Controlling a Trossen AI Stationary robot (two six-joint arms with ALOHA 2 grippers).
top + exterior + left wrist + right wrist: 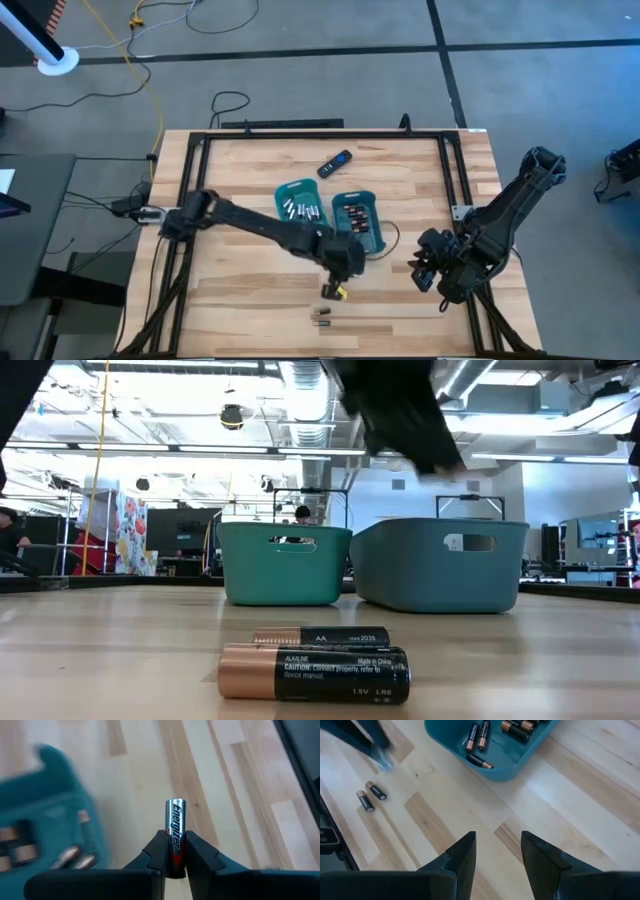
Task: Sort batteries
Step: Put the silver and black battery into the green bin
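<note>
Two teal trays stand mid-table. The left tray [298, 205] holds silvery batteries and the right tray [358, 222] holds dark, copper-ended ones [479, 737]. My left gripper [333, 290] hangs above the table, nearer than the trays, shut on a silvery battery [175, 815]. Two dark batteries [320, 317] lie side by side on the wood near the front edge, close in the low view [315, 670]. My right gripper [498, 845] waits open at the right, above bare wood, with nothing between its fingers. My left gripper pinches one end of the silvery battery [175, 851] between its two fingertips [156, 851]. The battery lies along the fingers, most of its length sticking out past the tips. The fingers slant down toward the table. The battery is lifted clear of the wood.
A black remote [335, 163] lies behind the trays near the far edge. A dark frame [448, 170] borders the tabletop. Bare wood lies between the trays and the front edge, around the two loose batteries.
</note>
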